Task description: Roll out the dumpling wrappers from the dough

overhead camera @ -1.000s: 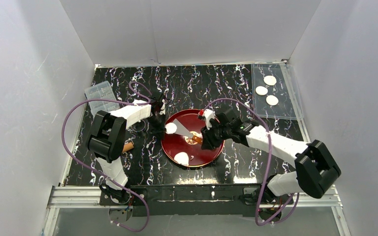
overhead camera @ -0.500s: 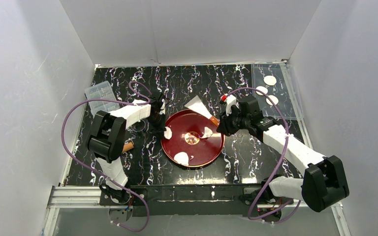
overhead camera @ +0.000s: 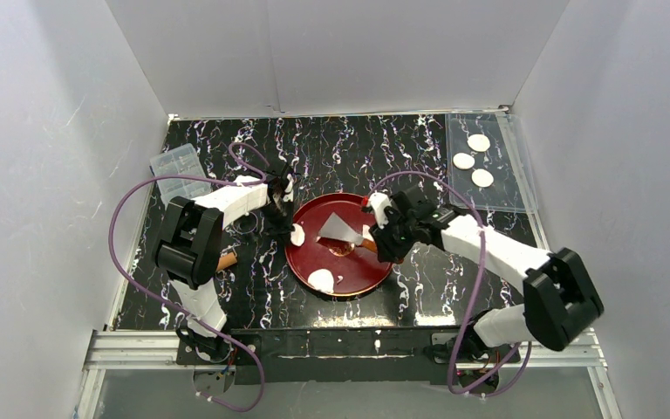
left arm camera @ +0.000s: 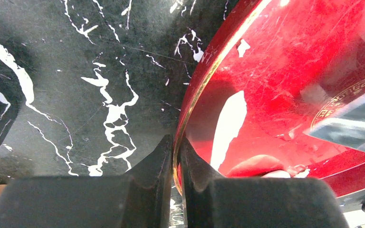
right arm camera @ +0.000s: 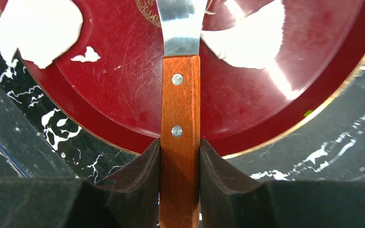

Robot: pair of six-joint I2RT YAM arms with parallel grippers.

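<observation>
Fingers [right arm camera: 142, 166] of the right gripper [right arm camera: 180, 145] are clamped on the wooden handle of a scraper [right arm camera: 180, 104], whose blade is held over ragged dough [overhead camera: 321, 279] scraps on the red plate [overhead camera: 359, 267]. Its left rim is pinched by the left gripper [left arm camera: 176, 142]. Three dumpling wrappers [overhead camera: 463, 161] are laid on a clear sheet [overhead camera: 506, 196], far right.

Dough scraps [overhead camera: 321, 280] lie on the plate [overhead camera: 353, 272], dumpling wrappers [overhead camera: 463, 161] far right

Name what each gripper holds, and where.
The left gripper pinches the red plate by its rim; the right gripper holds the scraper by its handle.
</observation>
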